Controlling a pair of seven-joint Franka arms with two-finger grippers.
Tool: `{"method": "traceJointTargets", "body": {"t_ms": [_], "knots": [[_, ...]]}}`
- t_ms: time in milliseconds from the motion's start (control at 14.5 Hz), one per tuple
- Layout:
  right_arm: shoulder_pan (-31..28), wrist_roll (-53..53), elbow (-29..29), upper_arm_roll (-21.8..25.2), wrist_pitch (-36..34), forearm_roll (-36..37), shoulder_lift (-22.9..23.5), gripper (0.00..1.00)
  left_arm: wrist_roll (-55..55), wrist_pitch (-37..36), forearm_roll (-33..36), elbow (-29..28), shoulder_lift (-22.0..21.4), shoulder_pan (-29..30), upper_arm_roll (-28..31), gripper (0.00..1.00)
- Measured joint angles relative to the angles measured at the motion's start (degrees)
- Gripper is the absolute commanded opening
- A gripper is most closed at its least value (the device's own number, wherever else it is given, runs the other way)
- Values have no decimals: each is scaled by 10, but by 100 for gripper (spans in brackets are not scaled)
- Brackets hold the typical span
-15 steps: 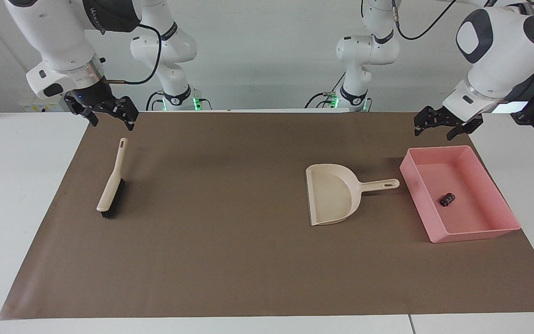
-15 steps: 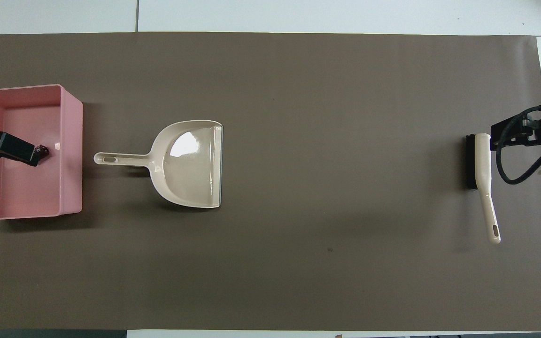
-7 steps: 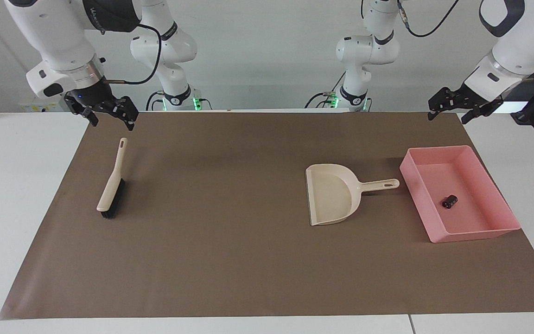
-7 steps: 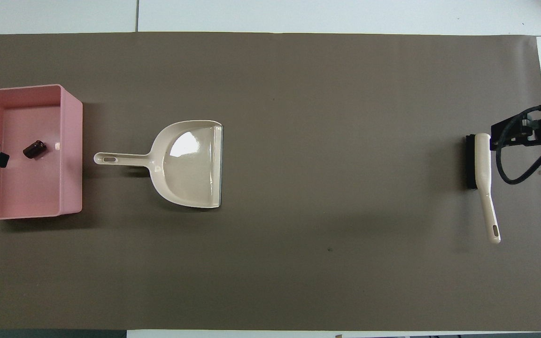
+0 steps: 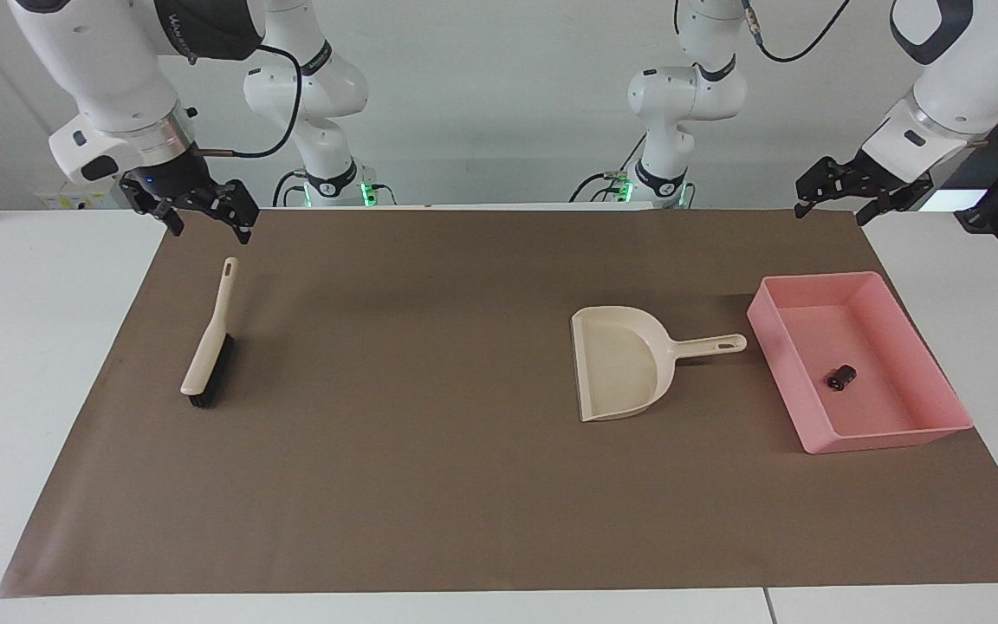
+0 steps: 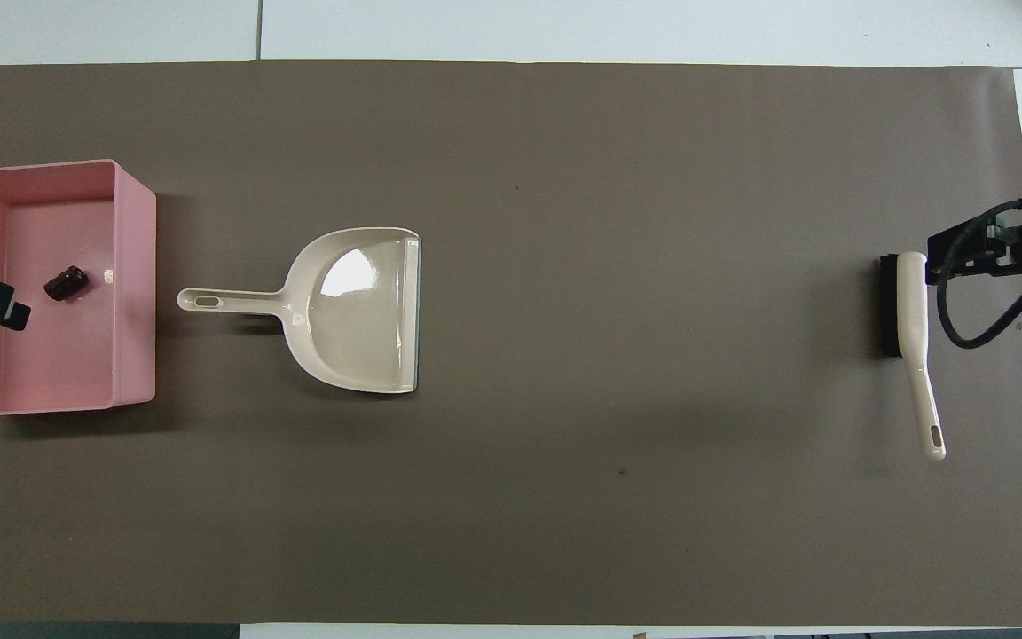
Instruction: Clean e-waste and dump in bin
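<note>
Brown mat (image 5: 430,451) bare mid-table

A: Look at that dustpan (image 6: 360,311), cream plastic, smooth and glossy, a bright glare patch on its scoop.

B: The bin (image 5: 941,394) too: pink plastic, smooth walls, a soft sheen on the floor. The dark cylinder (image 5: 840,377) inside looks shiny, though its material I can't make out.

A: Under it all, the brown mat (image 5: 430,485), matt and flat, paper-like, no reflections.

B: The brush (image 5: 209,347) has a smooth cream plastic handle with rough black bristles. The tabletop (image 5: 40,347) around the mat is plain smooth white, and the arms wear glossy white shells.
</note>
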State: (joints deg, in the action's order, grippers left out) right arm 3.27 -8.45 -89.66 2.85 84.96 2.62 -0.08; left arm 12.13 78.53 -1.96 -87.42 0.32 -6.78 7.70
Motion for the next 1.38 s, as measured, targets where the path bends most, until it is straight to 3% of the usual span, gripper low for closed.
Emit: {"method": "traceJointTargets", "body": {"t_ms": [689, 1377], "knots": [[0, 0, 0, 0, 0, 0, 0, 100, 0, 59, 10, -56, -54, 6, 0, 99], [0, 0, 0, 0, 0, 0, 0, 100, -58, 72, 21, -54, -53, 3, -10, 99]]}}
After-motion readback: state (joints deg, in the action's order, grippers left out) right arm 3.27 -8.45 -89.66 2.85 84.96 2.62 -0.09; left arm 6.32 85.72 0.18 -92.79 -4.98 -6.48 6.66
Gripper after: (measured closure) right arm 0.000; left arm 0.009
